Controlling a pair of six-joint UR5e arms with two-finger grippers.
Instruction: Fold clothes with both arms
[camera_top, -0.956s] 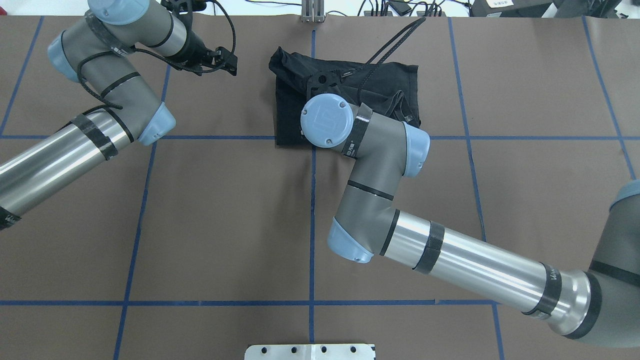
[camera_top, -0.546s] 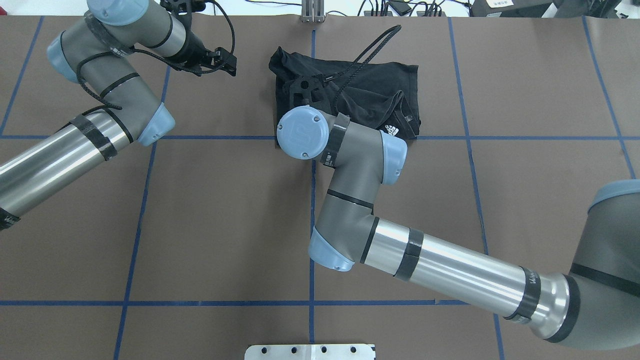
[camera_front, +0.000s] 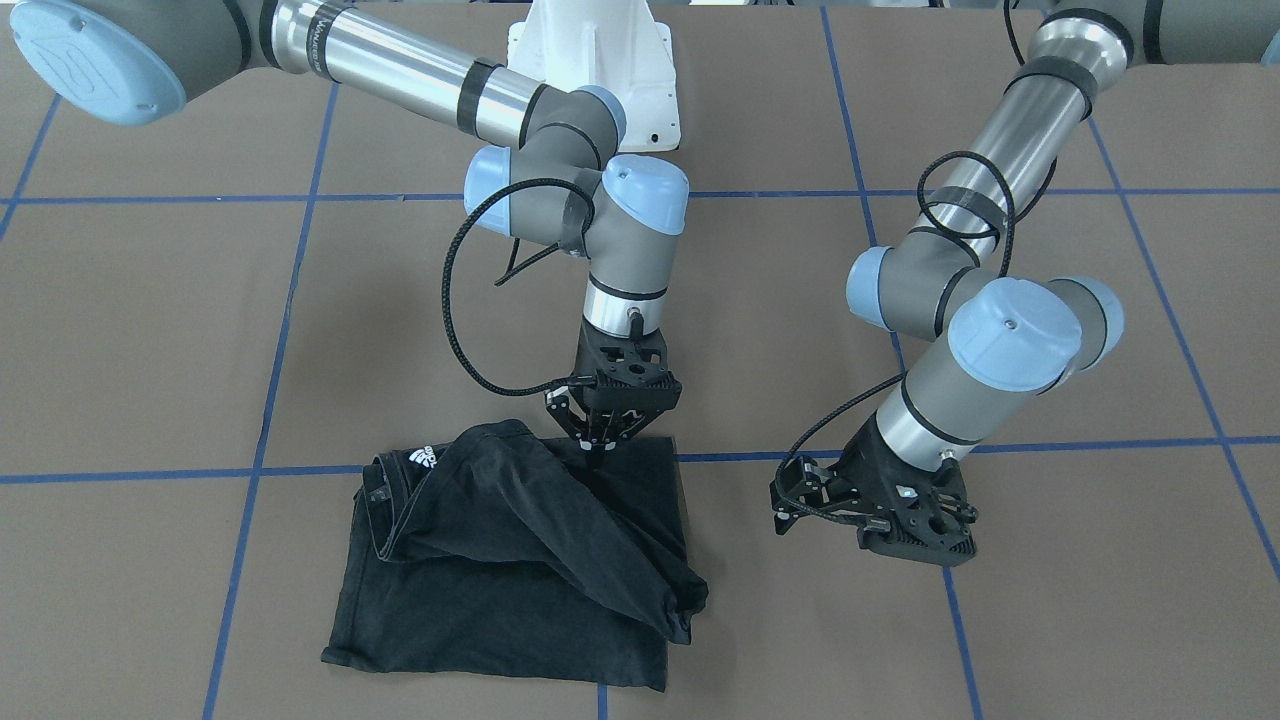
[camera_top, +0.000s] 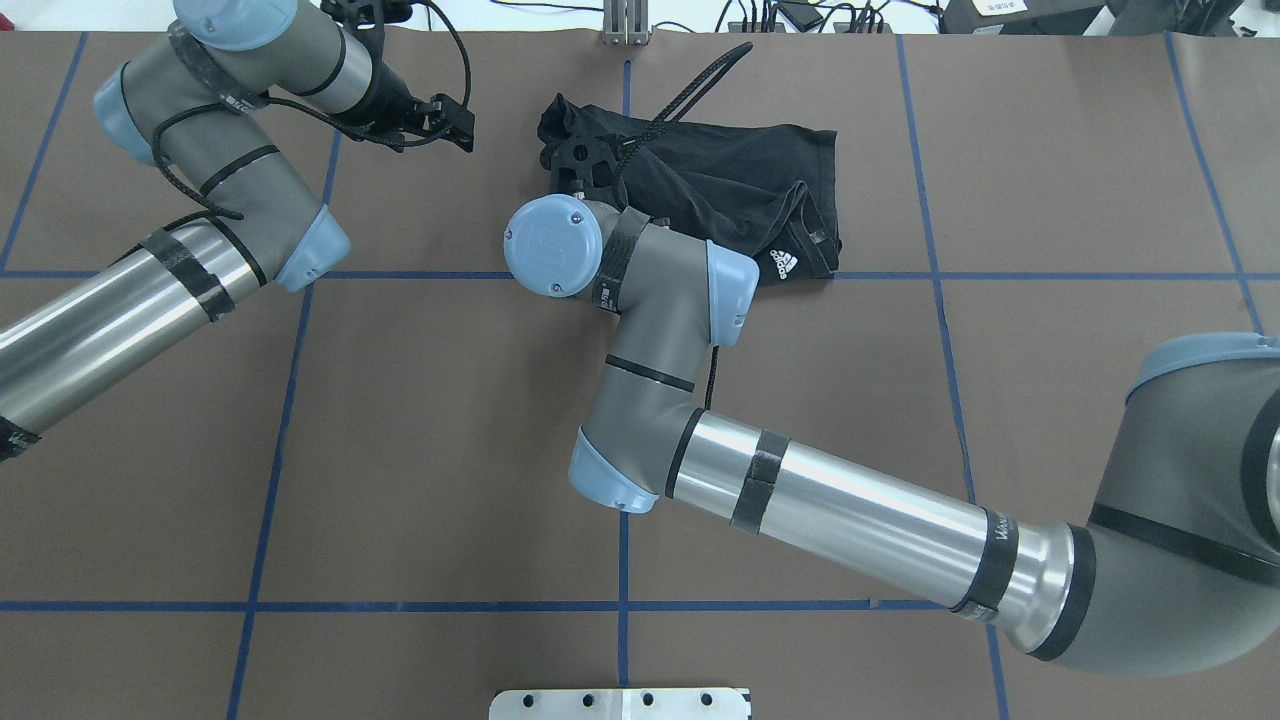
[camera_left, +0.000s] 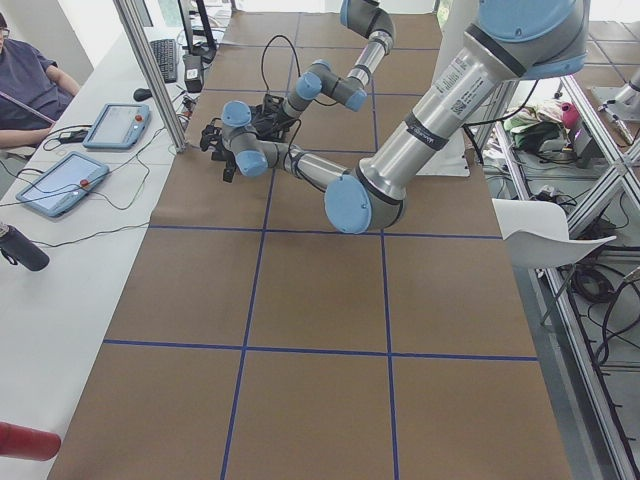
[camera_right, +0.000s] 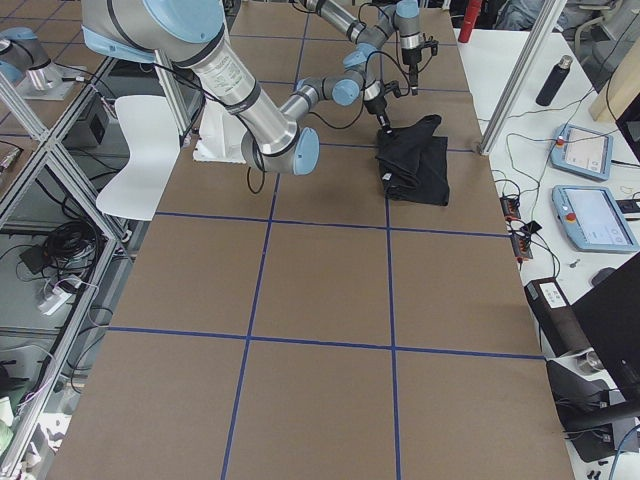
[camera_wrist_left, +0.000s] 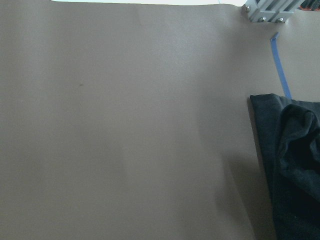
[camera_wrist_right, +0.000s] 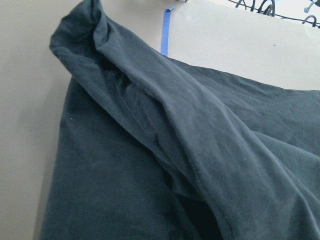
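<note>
**Entry: black T-shirt, part-folded, with two arms in attendance**

1. Left arm (camera_top: 120, 310): silver-grey tube with light blue joint caps, entering over the table's (camera_top: 450, 450) left end and bent toward the far left corner.
2. Left gripper (camera_top: 458, 122): black, hung over bare brown covering near the far edge, just left of the garment and apart from it. Nothing was seen in it. Its fingers were parted; its wrist camera showed only covering and the garment's edge.
3. Right gripper (camera_front: 598, 447): pointed down at a slant over the garment's left part, fingers clenched to a point on a layer of cloth at the edge nearest the robot.
4. Black T-shirt (camera_top: 730, 190): folded into a rough rectangle, lying flat by the table's far edge about midway along it. A loose upper layer rose as a ridge from the pinched spot and ran across to the far left corner of the garment. The white Adidas logo (camera_top: 783, 263) showed at its near right corner.
5. Right arm (camera_top: 850, 510): came from the near right corner, its elbow over the table's middle.
6. Blue tape lines (camera_top: 400, 606): a grid across the covering.
</note>
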